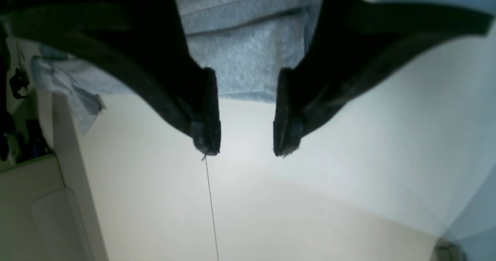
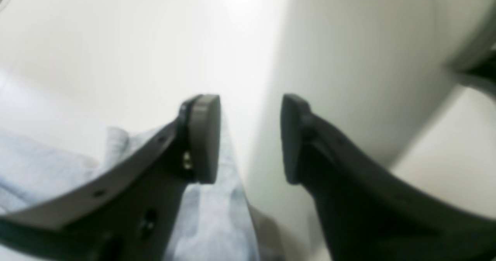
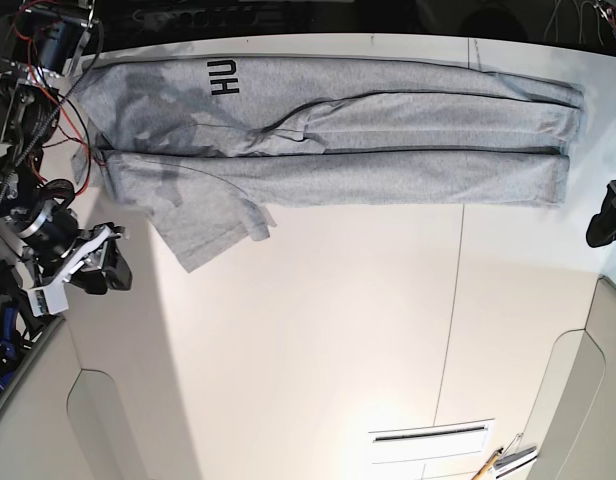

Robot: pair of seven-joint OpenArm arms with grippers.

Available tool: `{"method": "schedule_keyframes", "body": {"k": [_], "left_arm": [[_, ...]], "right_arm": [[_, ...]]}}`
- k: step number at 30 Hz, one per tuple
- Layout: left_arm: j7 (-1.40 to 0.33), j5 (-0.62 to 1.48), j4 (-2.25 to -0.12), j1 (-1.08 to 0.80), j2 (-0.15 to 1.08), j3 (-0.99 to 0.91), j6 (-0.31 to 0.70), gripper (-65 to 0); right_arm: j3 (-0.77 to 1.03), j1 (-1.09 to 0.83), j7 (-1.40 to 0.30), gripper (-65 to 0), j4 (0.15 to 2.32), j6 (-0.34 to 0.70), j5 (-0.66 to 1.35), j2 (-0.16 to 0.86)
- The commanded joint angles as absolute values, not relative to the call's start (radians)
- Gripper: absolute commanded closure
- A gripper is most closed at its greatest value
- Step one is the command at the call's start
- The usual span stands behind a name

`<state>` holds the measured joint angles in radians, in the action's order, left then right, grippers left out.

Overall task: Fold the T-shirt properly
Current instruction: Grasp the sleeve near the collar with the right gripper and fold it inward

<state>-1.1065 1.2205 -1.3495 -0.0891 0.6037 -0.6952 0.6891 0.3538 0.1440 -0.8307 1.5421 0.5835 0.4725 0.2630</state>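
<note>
— White tabletop [image 3: 318, 330] fills the base view; where do the arms sit on it?

— Both are off at the sides. The right gripper [image 3: 106, 262] hangs at about 9 o'clock, by the table's edge, its black fingers pointing toward the cloth. Only a dark tip of the left gripper [image 3: 606, 222] shows at 3 o'clock, at the frame's border.

— And the pincers themselves?

— Parted, both of them. In the left wrist view the left gripper [image 1: 247, 127] has a clear gap between its pads, bare table showing through. The right gripper [image 2: 250, 139] in its own view likewise stands apart, nothing between the pads.

— Where is the T-shirt?

— The T-shirt [image 3: 338, 135] lies as a long folded band across the top, 10 to 2 o'clock, black letters near its 11 o'clock end, one sleeve flopped down toward 8 o'clock. The grey hem [image 1: 244, 51] lies just behind the left fingers, at 12 o'clock. Grey cloth [image 2: 217, 222] lies under the right gripper's left finger, at 7 o'clock. Neither gripper holds it
</note>
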Motion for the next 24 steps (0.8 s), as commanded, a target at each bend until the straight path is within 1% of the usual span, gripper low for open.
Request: {"method": "schedule_keyframes", "body": {"k": [1,3,8,10,13,14,15,16,17,18,21,24], "left_arm": [[-1.088,1.246,-1.366,-0.081,0.629,-0.704,0.698,-26.1],[-1.088,1.246,-1.366,-0.081,0.629,-0.704,0.698,-26.1],[-1.088,1.246,-1.366,-0.081,0.629,-0.704,0.698,-26.1],[-1.088,1.245,-1.366,-0.081,0.629,-0.704,0.698,-26.1],[-1.088,1.245,-1.366,-0.081,0.629,-0.704,0.698,-26.1],[-1.088,1.245,-1.366,-0.081,0.629,-0.704,0.698,-26.1],[-1.088,1.245,-1.366,-0.081,0.629,-0.704,0.698,-26.1],[-1.088,1.245,-1.366,-0.081,0.629,-0.704,0.698,-26.1],[-1.088,1.245,-1.366,-0.081,0.629,-0.704,0.698,-26.1],[-1.088,1.245,-1.366,-0.081,0.629,-0.704,0.698,-26.1],[-1.088,1.245,-1.366,-0.081,0.629,-0.704,0.698,-26.1],[-1.089,1.245,-1.366,-0.081,0.629,-0.704,0.698,-26.1]], "right_arm": [[0.332,0.187,-0.795,-28.4,1.508,0.58,0.466,0.274],[0.278,0.233,-0.771,-31.6,1.391,0.58,0.423,0.274],[0.142,0.326,-0.751,-31.9,1.136,0.58,0.407,0.273],[0.095,0.343,-0.752,-31.9,1.077,0.58,0.406,0.27],[0.036,0.34,-0.756,-30.9,1.055,0.58,0.406,0.265],[0.019,0.34,-0.764,-27.9,1.055,0.58,0.407,0.265],[0.006,0.341,-0.776,-22.1,1.055,0.58,0.407,0.266],[-0.001,0.341,-0.786,-13.4,1.059,0.58,0.407,0.265],[-0.002,0.341,-0.794,-3.3,1.065,0.58,0.408,0.265],[-0.002,0.341,-0.814,0.0,1.074,0.58,0.41,0.266],[-0.002,0.339,-0.879,0.0,1.129,0.58,0.411,0.266],[-0.001,0.312,-0.905,0.0,1.249,0.58,0.412,0.266]]}}
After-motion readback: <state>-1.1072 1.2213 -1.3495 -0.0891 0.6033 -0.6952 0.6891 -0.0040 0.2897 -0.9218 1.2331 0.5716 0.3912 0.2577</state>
